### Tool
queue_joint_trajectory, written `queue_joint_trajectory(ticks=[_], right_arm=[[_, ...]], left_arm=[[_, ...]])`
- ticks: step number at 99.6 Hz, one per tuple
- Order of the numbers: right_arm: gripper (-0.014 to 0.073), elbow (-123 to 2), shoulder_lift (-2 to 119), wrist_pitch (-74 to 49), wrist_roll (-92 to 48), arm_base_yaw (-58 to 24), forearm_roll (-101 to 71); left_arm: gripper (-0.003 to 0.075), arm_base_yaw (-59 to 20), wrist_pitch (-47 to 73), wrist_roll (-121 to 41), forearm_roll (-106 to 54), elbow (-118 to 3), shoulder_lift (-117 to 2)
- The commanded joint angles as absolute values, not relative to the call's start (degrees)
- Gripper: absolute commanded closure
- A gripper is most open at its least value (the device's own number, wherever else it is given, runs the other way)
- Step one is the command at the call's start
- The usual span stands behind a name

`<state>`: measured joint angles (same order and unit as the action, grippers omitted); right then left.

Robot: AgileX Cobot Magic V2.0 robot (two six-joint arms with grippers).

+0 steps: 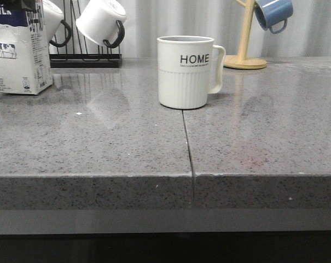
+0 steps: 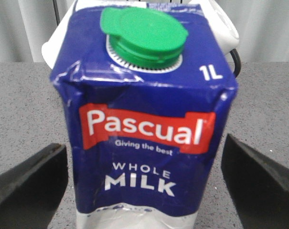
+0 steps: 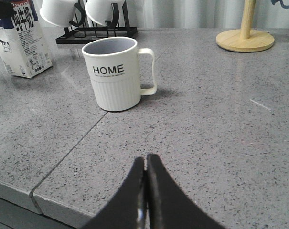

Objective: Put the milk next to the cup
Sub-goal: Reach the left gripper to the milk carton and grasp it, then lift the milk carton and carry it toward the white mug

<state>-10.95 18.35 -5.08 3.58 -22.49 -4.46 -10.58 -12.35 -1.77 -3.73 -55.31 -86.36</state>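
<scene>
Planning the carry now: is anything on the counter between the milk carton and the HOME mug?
Nothing visible. Bare grey counter lies between the milk carton and the HOME mug; the black mug rack stands behind that stretch.

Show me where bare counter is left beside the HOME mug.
Bare grey stone counter lies between the white blue-topped milk carton and the cream ribbed HOME mug, and right of its handle. Crowded behind: black mug rack, wooden mug tree.
</scene>
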Motion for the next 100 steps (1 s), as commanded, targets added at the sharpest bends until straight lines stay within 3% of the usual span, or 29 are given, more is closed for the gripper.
queue_joint_trajectory(ticks=[1, 30, 59, 100], right_arm=[[0.0661, -12.2, 18.6, -1.0, 3.4, -22.5, -4.0], [0.0661, -12.2, 18.6, -1.0, 3.4, -22.5, -4.0], [0.0661, -12.2, 18.6, -1.0, 3.4, -22.5, -4.0], [0.0661, -12.2, 18.6, -1.0, 3.4, -22.5, -4.0]], left_arm=[[0.0115, -10.9, -18.3, -1.2, -4.7, -57.8, -85.4], [0.0387, -10.9, -19.5, -1.2, -4.7, -57.8, -85.7], [0.0391, -15.1, -19.0, -1.2, -4.7, -53.7, -78.9], [0.0391, -29.5, -24.1, -1.2, -7.6, -51.5, -78.9]])
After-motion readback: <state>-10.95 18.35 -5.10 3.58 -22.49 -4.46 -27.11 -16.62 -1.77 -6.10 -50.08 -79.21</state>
